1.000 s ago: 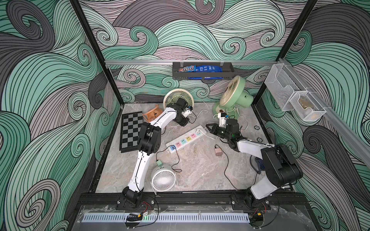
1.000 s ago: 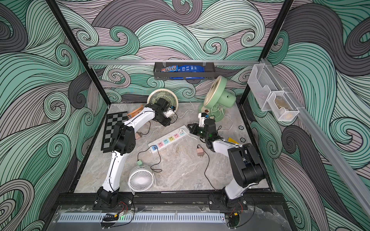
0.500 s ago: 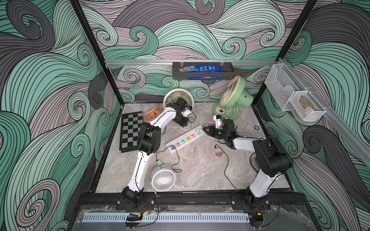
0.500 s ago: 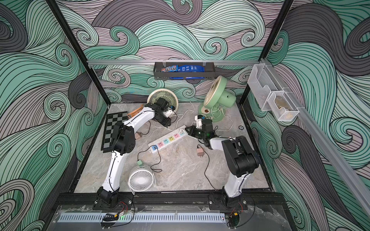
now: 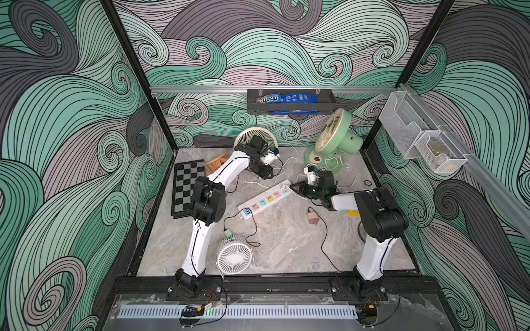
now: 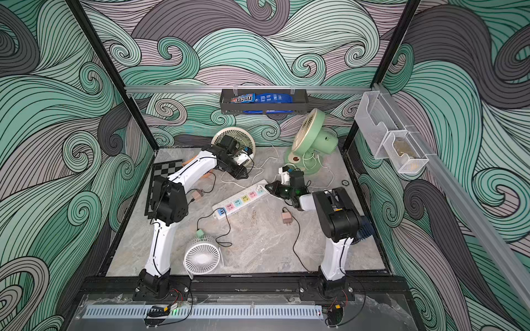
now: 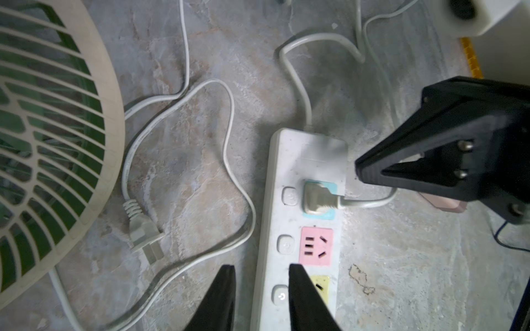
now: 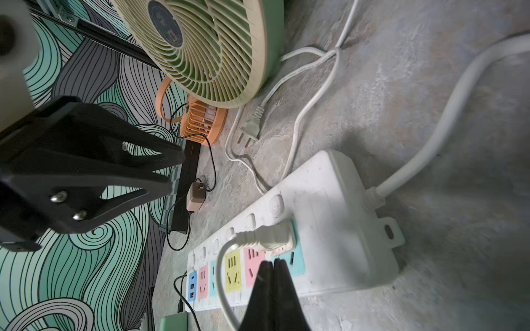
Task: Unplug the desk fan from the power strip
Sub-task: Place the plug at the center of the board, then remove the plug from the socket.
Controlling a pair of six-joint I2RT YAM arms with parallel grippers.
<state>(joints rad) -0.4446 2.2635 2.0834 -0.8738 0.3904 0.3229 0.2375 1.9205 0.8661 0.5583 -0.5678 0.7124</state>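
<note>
Right pincer (image 8: 272, 262) closed, tips beside plug (image 8: 272, 236) in power strip (image 8: 329, 200); left pincer (image 7: 260, 266) parted, seemingly empty.

A chessboard (image 5: 185, 186) lay along the left edge of the marble-patterned tabletop (image 5: 286, 252), with a small orange fan (image 5: 214, 164) just beyond its far corner. A pink charger (image 5: 312, 219) (prongs pointing toward the front rail) sat on bare stone near the middle. On the back wall, a black shelf (image 5: 286, 108) held a candy bag (image 5: 268, 99) beside blue packets (image 5: 299, 98); clear bins (image 5: 401, 126) hung at right.
</note>
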